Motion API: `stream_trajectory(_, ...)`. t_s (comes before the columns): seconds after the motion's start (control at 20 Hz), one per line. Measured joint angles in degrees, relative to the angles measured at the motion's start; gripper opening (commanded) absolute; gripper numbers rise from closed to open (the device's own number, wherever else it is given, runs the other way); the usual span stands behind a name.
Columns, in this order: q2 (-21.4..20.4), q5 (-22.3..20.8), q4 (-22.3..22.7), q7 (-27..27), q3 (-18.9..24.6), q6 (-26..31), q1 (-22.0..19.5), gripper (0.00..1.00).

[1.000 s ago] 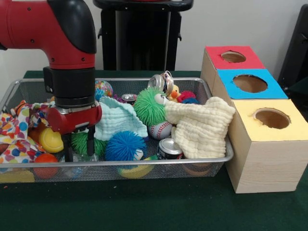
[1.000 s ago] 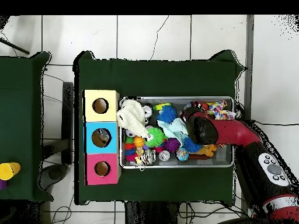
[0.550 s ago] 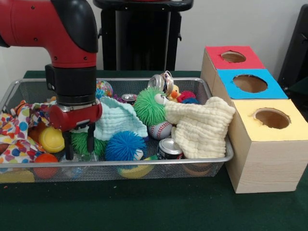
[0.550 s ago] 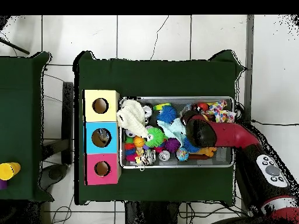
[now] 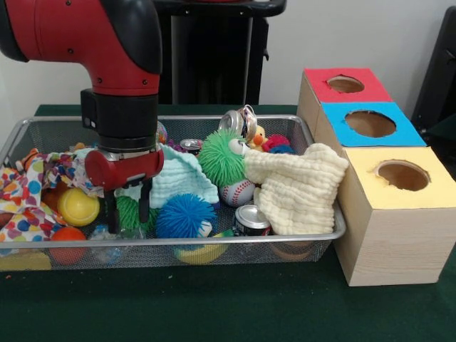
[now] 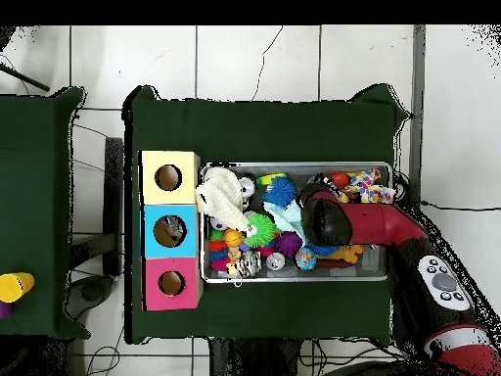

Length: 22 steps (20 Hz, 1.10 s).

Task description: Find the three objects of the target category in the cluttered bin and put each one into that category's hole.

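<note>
- The claw (image 5: 128,211) hung low inside the wire basket (image 5: 324,241) toward its left part in the front view, with its two dark fingers (image 5: 144,206) fully open over a green spiky ball (image 5: 129,210); nothing was visibly gripped.
- Around it lay a blue spiky ball (image 5: 184,216), a yellow ball (image 5: 77,206), a pale blue cloth (image 5: 176,178) and a patterned cloth (image 5: 21,199).
- Further right were a large green fuzzy ball (image 5: 219,155), a baseball (image 5: 236,192), a can (image 5: 251,219) and a cream cloth (image 5: 299,185) draped over the rim.
- Beside the basket on the green counter (image 5: 214,306) stood boxes with a red-topped hole (image 5: 345,84), a blue-topped hole (image 5: 370,123) and a yellow-topped hole (image 5: 402,174).
- The overhead view showed the arm (image 6: 372,223) reaching over the basket's right half.
</note>
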Motion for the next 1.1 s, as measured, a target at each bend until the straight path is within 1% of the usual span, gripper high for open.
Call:
stream_trajectory(0.2,-0.1,0.8,0.0,0.0,-0.9,-1.6,0.7,1.0)
stream_trajectory(0.55,0.5,1.2,0.1,0.0,-2.0,-4.5,0.7,1.0)
stream_trajectory(0.95,4.3,1.2,0.1,0.0,-2.5,-8.3,-0.1,1.0)
stream_trajectory(1.1,4.7,1.4,-0.2,0.0,-3.1,-11.1,0.6,1.0)
